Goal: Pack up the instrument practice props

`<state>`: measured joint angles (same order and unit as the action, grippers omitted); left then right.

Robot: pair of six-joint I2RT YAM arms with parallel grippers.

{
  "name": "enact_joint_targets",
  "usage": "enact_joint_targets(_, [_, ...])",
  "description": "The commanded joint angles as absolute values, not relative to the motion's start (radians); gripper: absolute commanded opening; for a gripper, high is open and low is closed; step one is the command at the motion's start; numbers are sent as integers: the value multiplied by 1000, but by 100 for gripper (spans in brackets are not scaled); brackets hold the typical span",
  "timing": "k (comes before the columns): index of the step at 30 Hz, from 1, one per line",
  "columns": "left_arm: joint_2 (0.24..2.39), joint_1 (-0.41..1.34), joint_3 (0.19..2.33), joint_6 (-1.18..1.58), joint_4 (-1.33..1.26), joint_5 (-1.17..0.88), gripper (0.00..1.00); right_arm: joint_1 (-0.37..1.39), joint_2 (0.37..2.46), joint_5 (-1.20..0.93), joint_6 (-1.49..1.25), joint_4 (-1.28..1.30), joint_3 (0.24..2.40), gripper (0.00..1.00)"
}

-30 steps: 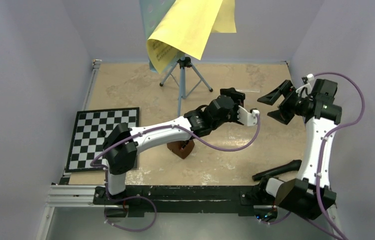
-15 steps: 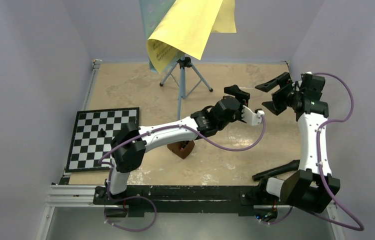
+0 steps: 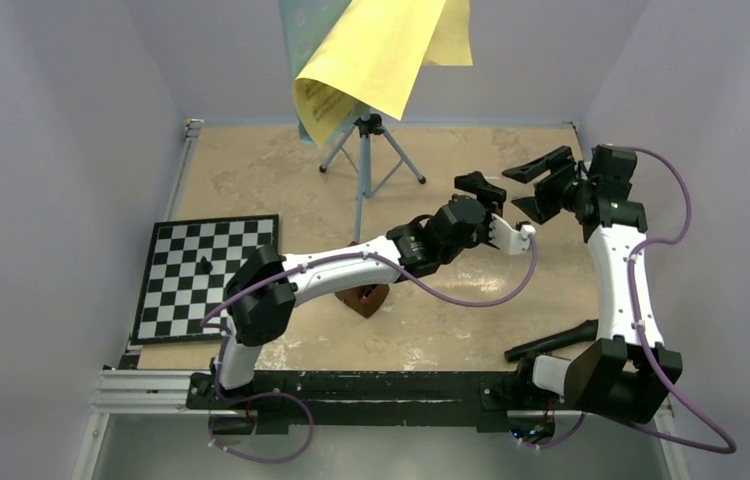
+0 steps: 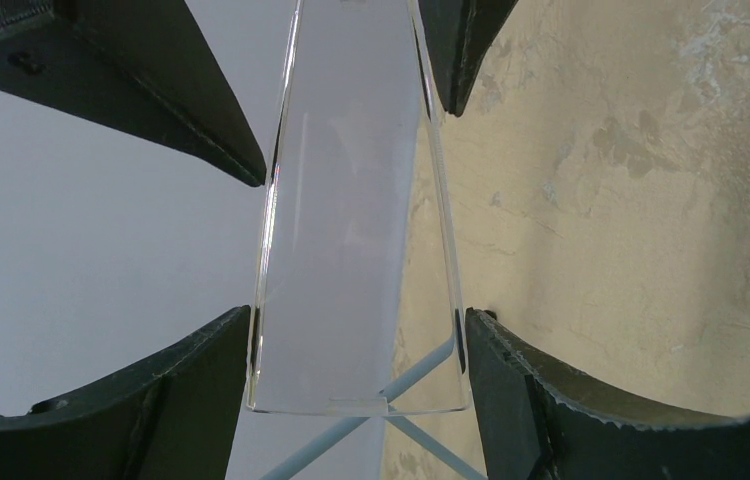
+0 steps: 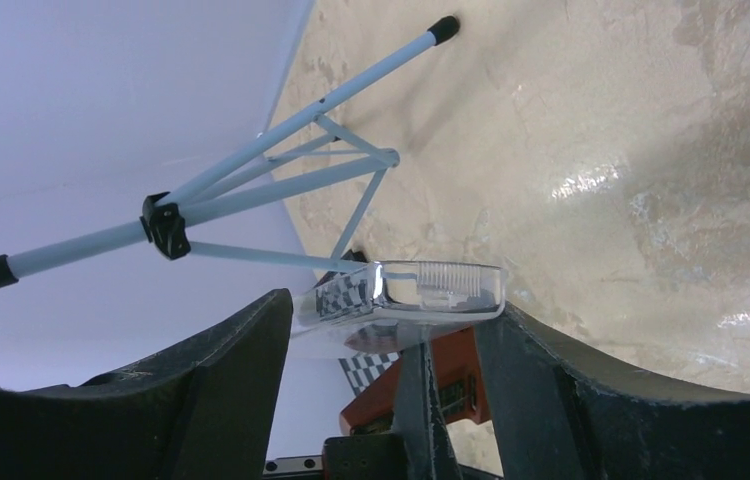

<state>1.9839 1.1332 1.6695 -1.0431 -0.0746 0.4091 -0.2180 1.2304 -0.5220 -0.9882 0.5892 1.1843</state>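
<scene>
My left gripper (image 3: 491,196) is shut on a clear plastic cover (image 4: 356,230), held up in mid-air right of centre. My right gripper (image 3: 531,188) is open, with a jaw on either side of the cover's far end (image 5: 421,290). I cannot tell whether they touch it. The brown metronome (image 3: 363,297) sits on the table under my left arm and also shows in the right wrist view (image 5: 451,385). The light-blue music stand (image 3: 366,150) stands at the back on its tripod legs, with yellow sheets (image 3: 381,50) draped over its top.
A black-and-white chessboard (image 3: 201,270) with a small black piece (image 3: 205,266) lies at the left. A long black object (image 3: 556,340) lies near my right arm's base. Walls close in the table on three sides.
My right gripper has swung left and back toward the left gripper and now brackets the clear cover. My left arm has reached a little further right with the cover.
</scene>
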Motion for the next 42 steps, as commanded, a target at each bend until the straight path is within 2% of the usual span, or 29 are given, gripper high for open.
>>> enact_joint_targets(1, [1995, 1142, 1720, -1067, -132, 424, 0, -207, 1236, -499, -1022, 546, 1181, 69])
enact_joint_targets(3, [1996, 1145, 1722, -1062, -127, 419, 0, -207, 1243, -510, -1030, 526, 1180, 65])
enact_joint_targets(8, [1992, 1149, 1719, -1038, -91, 396, 2, -207, 1256, -520, -1014, 492, 1184, 44])
enact_joint_targets(14, [1974, 1147, 1695, -1028, -74, 371, 54, -210, 1268, -531, -1001, 488, 1186, 20])
enact_joint_targets(17, [1958, 1147, 1677, -1025, -86, 360, 90, -210, 1269, -529, -992, 486, 1186, 13])
enact_joint_targets(18, [1953, 1147, 1673, -1021, -82, 353, 93, -211, 1269, -528, -986, 486, 1186, 9])
enact_joint_targets(20, [1942, 1147, 1666, -996, -70, 334, 95, -215, 1270, -527, -971, 486, 1186, 0])
enact_joint_targets(26, [1879, 1148, 1630, -896, -39, 272, 96, -234, 1276, -541, -882, 490, 1209, 0])
enact_joint_targets(29, [1774, 1137, 1563, -829, -7, 175, 97, -235, 1276, -550, -730, 478, 1251, 0])
enact_joint_targets(34, [1530, 1092, 1478, -705, 285, -97, 98, -234, 1238, -626, -471, 479, 1287, 0])
enact_joint_targets(38, [1353, 1051, 1452, -647, 590, -354, 98, -230, 1157, -773, -267, 488, 1255, 0])
enact_joint_targets(42, [1209, 1004, 1359, -607, 768, -476, 97, -216, 1062, -851, -59, 605, 1230, 0])
